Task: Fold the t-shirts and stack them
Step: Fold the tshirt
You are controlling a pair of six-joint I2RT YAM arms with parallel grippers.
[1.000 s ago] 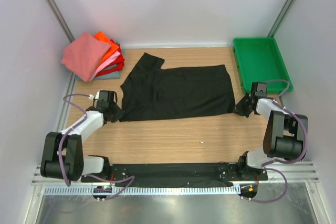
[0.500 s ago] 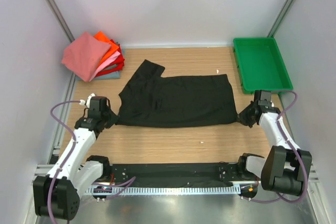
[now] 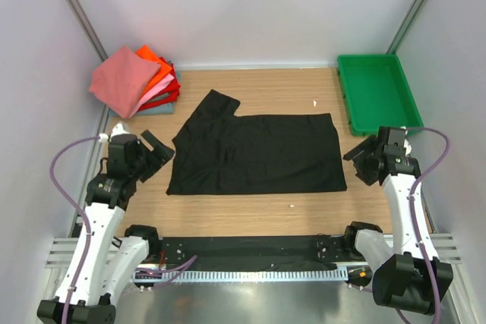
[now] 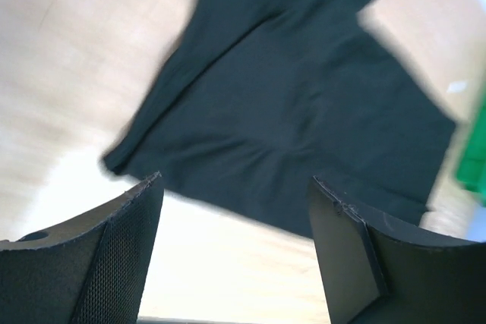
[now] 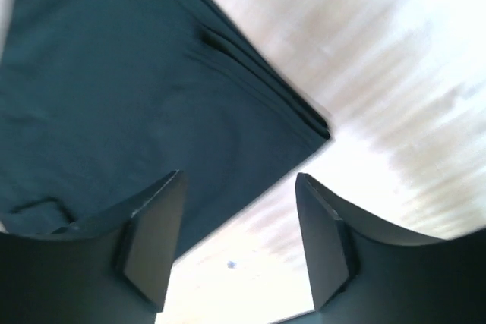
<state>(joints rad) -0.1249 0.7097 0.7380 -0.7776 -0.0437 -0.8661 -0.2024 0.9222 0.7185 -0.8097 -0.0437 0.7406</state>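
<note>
The plain black cloth t-shirt point(image 3: 254, 153) is lying folded in half lengthwise at the centre of the wooden bench point(image 3: 250, 214). The left gripper point(image 3: 158, 151) is hovering just beside its left edge and the right gripper point(image 3: 358, 161) just beside its right edge. Both have their jaws apart and are holding nothing. The stack of folded salmon-pink, orange and red cloth t-shirts point(image 3: 133, 81) is sitting in the far-left corner.

Your left arm point(image 3: 95, 210) stands tall at the near left, its forearm reaching forward and its wrist turned inward toward centre. The left gripper point(image 3: 157, 149) point(image 4: 235, 184) has its jaws wide apart and grips nothing. Your right arm point(image 3: 406, 202) mirrors it at the near right, upright, with its wrist angled inward. The right gripper point(image 3: 358, 161) point(image 5: 239, 178) is likewise parted and unloaded. Both wrist views are blurred, but both grippers appear raised off the surface.
</note>
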